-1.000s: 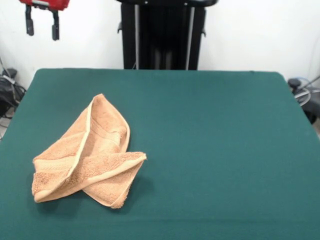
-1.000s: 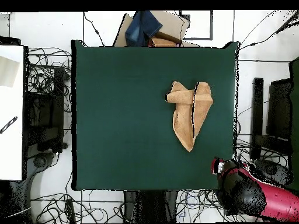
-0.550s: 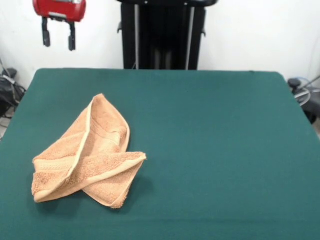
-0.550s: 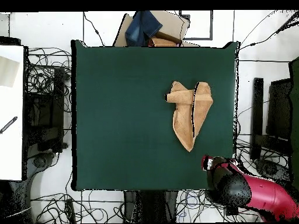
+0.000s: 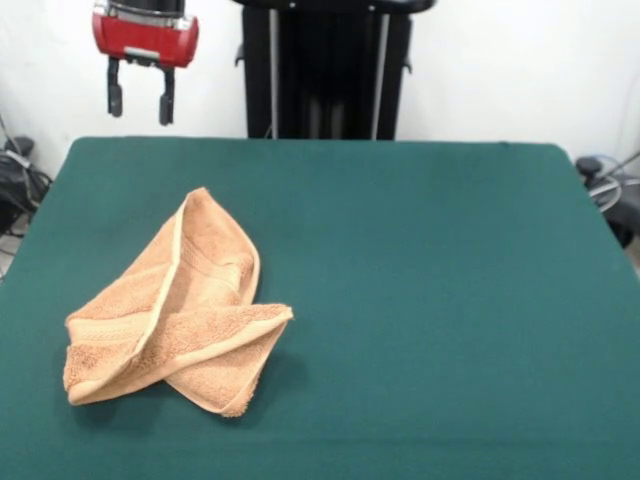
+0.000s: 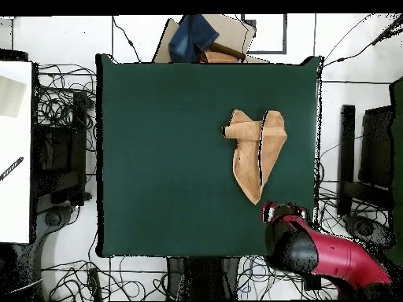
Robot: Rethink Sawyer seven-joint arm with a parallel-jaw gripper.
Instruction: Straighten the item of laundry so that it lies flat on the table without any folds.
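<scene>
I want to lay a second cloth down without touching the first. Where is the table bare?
In the front view, everything right of the towel is bare table, out to the right edge and from the far edge to the near one. A bare strip also runs behind the towel. The towel fills the near left part, and the open gripper hangs above the far left corner.

One camera sits low at one side of the green table (image 5: 420, 300) and looks across it at the white wall. The other hangs high up and looks straight down, so it sees the whole table (image 6: 173, 157) and the floor around it. Both see the table top and the towel (image 5: 175, 310) (image 6: 256, 153), turned half round from each other.
</scene>
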